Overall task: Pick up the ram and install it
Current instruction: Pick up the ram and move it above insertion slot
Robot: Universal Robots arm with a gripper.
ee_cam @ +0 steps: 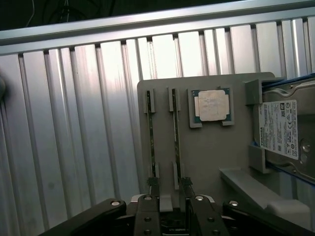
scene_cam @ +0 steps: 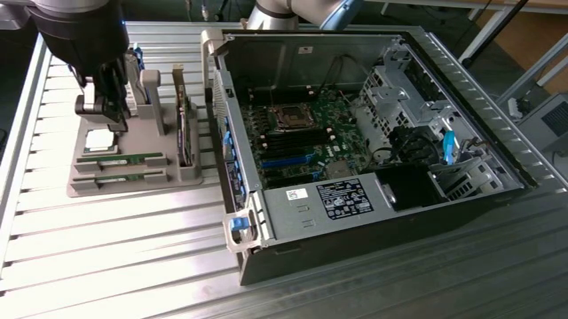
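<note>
Hazards, as judged from here:
- Two sticks stand on edge in parallel slots of the grey holder [ee_cam: 206,162], close together. The ram [ee_cam: 175,132] lines up with the gap between the fingers, but the second stick [ee_cam: 151,137] lies almost under one fingertip [ee_cam: 153,189]. A straight drop could land that finger on the wrong board's edge or wedge it between the two, bending a stick or jamming the descent
- The boards are thin and seated in end clips. A pinch off-centre or at a slant could cock the ram in its slot, so that it binds or slips on the lift
- The processor chip [ee_cam: 212,104] lies just beside the ram, and the upright expansion card [scene_cam: 182,136] and the holder's posts stand near the gripper body. Sideways drift could knock them
- Cannot tell whether the holder is fixed to the ribbed table [scene_cam: 106,252]; a snagged lift might drag it

Position:
- Gripper [ee_cam: 171,196] part open, pinching nothing, hovering above the holder at one end of the sticks, apart from them
- The ram runs lengthwise away from the fingers, in its slot, not yet lifted
- The open computer case [scene_cam: 373,219] sits beside the holder on the exterior view's right, well apart from the gripper
</note>
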